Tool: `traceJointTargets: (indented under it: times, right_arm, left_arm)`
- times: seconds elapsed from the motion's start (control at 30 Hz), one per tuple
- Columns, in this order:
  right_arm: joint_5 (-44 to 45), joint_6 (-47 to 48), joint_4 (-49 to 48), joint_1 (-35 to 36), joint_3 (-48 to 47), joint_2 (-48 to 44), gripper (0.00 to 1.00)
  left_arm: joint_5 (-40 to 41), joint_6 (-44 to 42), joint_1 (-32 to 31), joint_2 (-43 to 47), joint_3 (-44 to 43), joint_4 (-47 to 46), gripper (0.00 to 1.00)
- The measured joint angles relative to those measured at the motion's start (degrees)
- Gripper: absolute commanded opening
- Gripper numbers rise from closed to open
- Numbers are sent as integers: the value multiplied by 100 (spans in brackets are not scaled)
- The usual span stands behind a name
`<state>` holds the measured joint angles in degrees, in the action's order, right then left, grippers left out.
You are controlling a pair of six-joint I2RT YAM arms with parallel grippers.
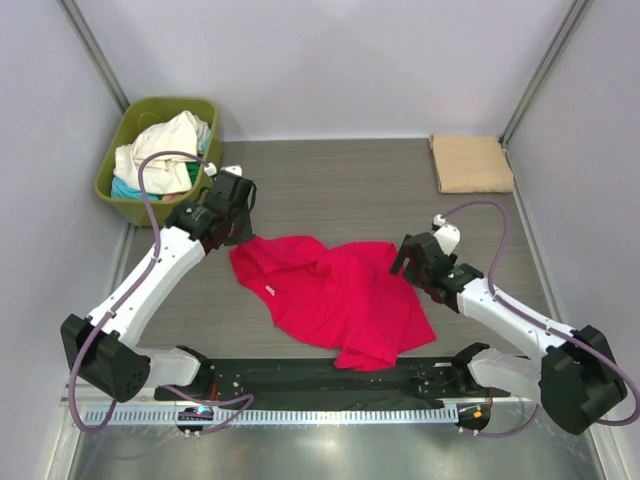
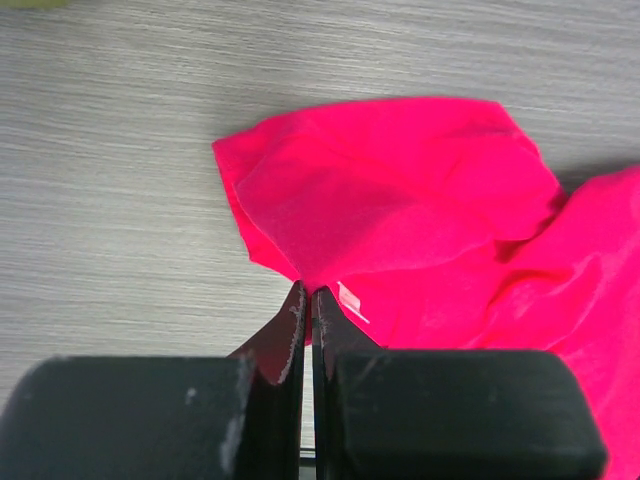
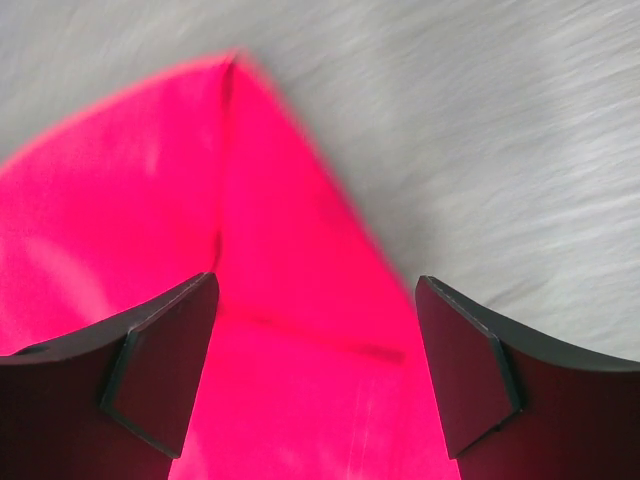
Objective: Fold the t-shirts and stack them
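The crimson-red t-shirt [image 1: 335, 300] lies crumpled on the table's middle. It also shows in the left wrist view [image 2: 400, 200] and the right wrist view [image 3: 150, 200]. My left gripper [image 1: 238, 238] is at its far left corner. Its jaws [image 2: 306, 290] are shut on the shirt's edge beside a small white label [image 2: 350, 300]. My right gripper [image 1: 402, 262] is open over the shirt's far right corner, one finger [image 3: 160, 370] above cloth, the other [image 3: 470, 370] just past the cloth's edge. A tan-beige t-shirt [image 1: 470, 163] lies folded at the back right.
An olive-green tub [image 1: 130, 205] at the back left holds cream-white [image 1: 160, 145] and teal [image 1: 125, 188] shirts. Grey walls close in the table on three sides. A black strip [image 1: 320, 378] runs along the near edge between the arm bases.
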<state>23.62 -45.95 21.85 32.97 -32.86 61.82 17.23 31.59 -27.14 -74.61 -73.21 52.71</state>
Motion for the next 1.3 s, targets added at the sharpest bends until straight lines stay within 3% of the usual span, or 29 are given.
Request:
traceJointTargets:
  times: [0.13, 0.27, 0.43, 0.5, 0.53, 0.6, 0.63, 0.8, 0.9, 1.03, 1.17, 1.3]
  right_arm:
    - [-140, 175, -275, -706, -55, 433, 78]
    - [-522, 337, -555, -765, -138, 1211, 75]
    - [-1025, 389, -1034, -761, -103, 1488, 64]
    - [-1174, 444, -1281, -754, -103, 1604, 51]
    - [-1233, 470, -1405, -754, -107, 1681, 32]
    - [-1405, 533, -1679, -752, -118, 1884, 17]
    - [-1458, 527, -1803, -752, -122, 1965, 3]
    - [-1707, 562, -2194, -745, -153, 2175, 1]
    - [-1775, 887, -1853, -605, -348, 2138, 1]
    - [-1582, 1526, -966, 289, -1272, 1836, 1]
    - [-1329, 1954, -636, 1941, -2426, 1128, 1]
    - [-1270, 2162, -529, 3773, -2761, 538, 1]
  left_arm:
    - [-7, -151, 0, 59, 153, -17, 0]
    - [-85, -216, 26, 92, 380, -33, 0]
    - [-223, -245, 192, 96, 518, -76, 0]
    - [-264, -258, 273, 96, 533, -85, 0]
    - [-291, -267, 315, 96, 538, -96, 0]
    - [-341, -280, 374, 96, 544, -118, 0]
    - [-354, -299, 398, 98, 551, -138, 0]
    - [-433, -339, 509, 101, 599, -199, 0]
    - [-485, -341, 597, 101, 612, -227, 0]
    - [-540, -339, 697, 101, 612, -249, 0]
    - [-590, -337, 769, 101, 610, -269, 0]
    - [-660, -345, 782, -13, 420, -168, 0]
